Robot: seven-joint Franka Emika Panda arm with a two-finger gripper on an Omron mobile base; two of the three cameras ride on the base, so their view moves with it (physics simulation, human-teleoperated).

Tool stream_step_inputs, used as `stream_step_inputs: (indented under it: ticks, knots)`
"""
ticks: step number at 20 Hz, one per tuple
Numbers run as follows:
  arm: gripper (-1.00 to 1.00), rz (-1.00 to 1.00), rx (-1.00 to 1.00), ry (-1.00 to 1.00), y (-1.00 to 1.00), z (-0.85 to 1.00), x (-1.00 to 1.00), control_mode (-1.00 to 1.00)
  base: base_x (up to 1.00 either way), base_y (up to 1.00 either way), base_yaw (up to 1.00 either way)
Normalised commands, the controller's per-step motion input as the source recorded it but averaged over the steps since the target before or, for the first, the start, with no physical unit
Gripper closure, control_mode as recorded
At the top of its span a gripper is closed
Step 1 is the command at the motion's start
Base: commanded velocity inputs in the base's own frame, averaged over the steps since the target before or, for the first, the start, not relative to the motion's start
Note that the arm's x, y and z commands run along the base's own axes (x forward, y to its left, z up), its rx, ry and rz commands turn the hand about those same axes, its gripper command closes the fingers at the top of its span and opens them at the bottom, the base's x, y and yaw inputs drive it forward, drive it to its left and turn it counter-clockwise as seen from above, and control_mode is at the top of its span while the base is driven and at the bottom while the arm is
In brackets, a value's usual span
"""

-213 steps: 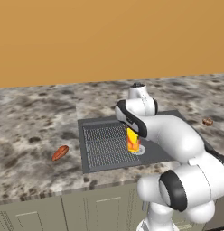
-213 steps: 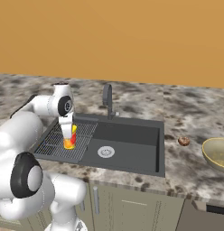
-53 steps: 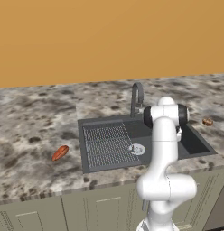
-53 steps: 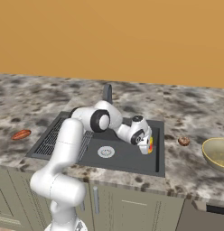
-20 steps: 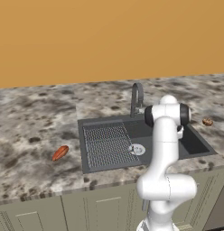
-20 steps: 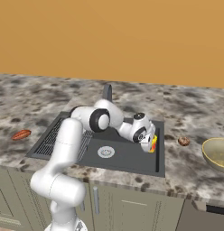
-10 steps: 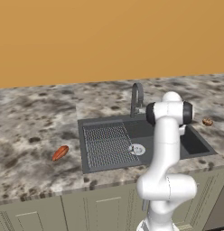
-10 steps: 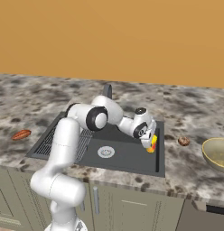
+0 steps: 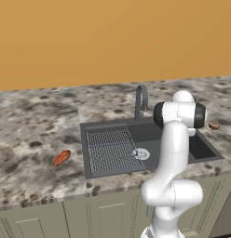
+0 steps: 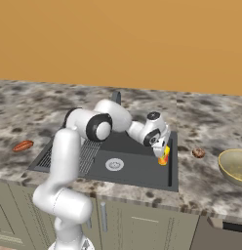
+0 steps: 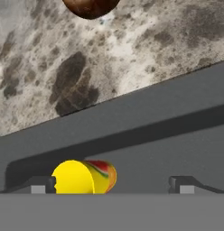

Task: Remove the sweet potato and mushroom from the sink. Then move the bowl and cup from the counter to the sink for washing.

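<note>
Cup [image 10: 163,157] lay on its side in the right end of the sink [image 10: 137,166], close to the right wall, with your claw [image 10: 162,149] spread wide just above it and pinching nothing, so to my eye you had only to lift straight up without knocking it. Beyond that wall the mushroom [image 10: 197,153] sat on the bench [image 10: 201,171], and farther right the bowl [image 10: 233,167] waited near the bench's edge. You had open basin to the left, but the wall and the faucet [image 9: 141,100] behind crowded any swing.
</note>
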Motion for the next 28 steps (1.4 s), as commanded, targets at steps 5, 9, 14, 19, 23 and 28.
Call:
stream_step_inputs:
  ticks: [5,9,14,19,23,28]
  knots:
    - [-1.0,-0.01,0.02,-0.1,-0.01,0.41,-0.34,-1.0,0.0,0.0,0.0]
    - [-1.0,0.0,0.0,-0.12,0.0,0.41,-0.33,-1.0,0.0,0.0,0.0]
    - [-1.0,0.0,0.0,-0.15,-0.05,0.42,-0.39,-1.0,0.0,0.0,0.0]
    - [-1.0,0.0,0.0,-0.16,-0.02,0.41,-0.41,-1.0,0.0,0.0,0.0]
    - [-1.0,-0.02,0.0,-0.1,0.0,0.4,-0.41,-1.0,0.0,0.0,0.0]
    - [-1.0,-0.12,0.0,-0.02,0.0,0.39,-0.37,-1.0,0.0,0.0,0.0]
